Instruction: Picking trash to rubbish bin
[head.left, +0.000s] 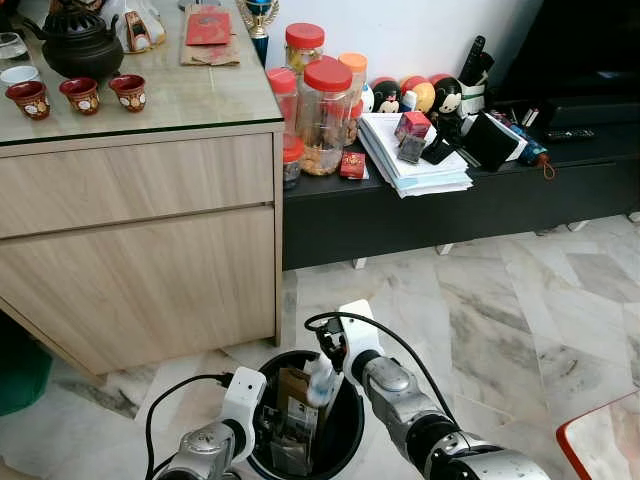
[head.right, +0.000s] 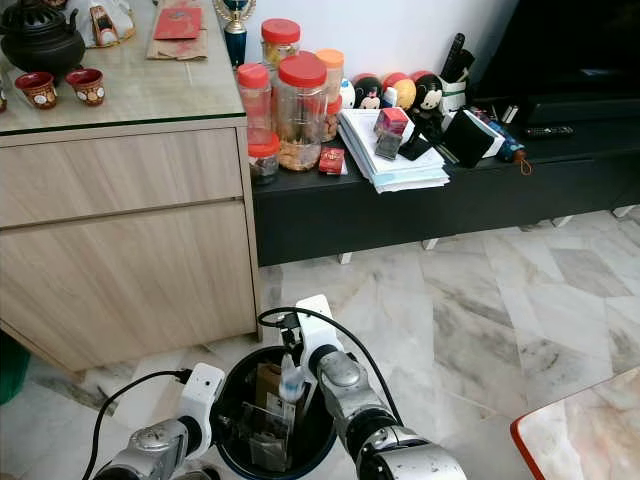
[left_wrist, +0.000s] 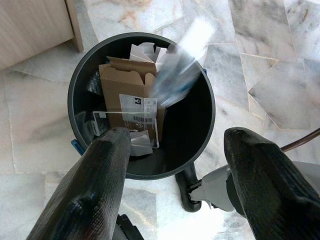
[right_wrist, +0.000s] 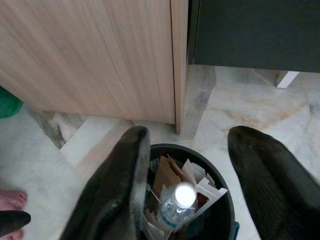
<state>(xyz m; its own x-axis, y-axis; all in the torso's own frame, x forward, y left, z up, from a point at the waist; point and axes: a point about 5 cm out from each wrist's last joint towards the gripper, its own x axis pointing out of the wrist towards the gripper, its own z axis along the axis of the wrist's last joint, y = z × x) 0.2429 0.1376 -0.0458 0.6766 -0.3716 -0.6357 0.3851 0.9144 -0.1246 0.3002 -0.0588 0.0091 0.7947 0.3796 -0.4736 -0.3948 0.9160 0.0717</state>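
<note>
Clear plastic bottle (right_wrist: 178, 206), loose below the gaping right pincer (right_wrist: 187, 165), over black rubbish bin (left_wrist: 210, 107); left pincer (left_wrist: 175, 165) equally spread; risk: bottle bounces off the standing cardboard (left_wrist: 125, 92), outside.

A black bin (left_wrist: 210, 115) holds brown cardboard (left_wrist: 125, 92) on grey-veined white marble floor (head.left: 520, 310).

The marble floor (head.left: 520, 300) carries a black rubbish bin (left_wrist: 202, 95) stuffed with cardboard and paper, beside a wooden cabinet (head.left: 150, 260); the cabinet's glass top bears a dark teapot (head.left: 80, 45) and small red cups (head.left: 80, 95); a low black shelf (head.left: 450, 205) holds red-lidded jars (head.left: 325, 115) and stacked papers (head.left: 410, 165).
</note>
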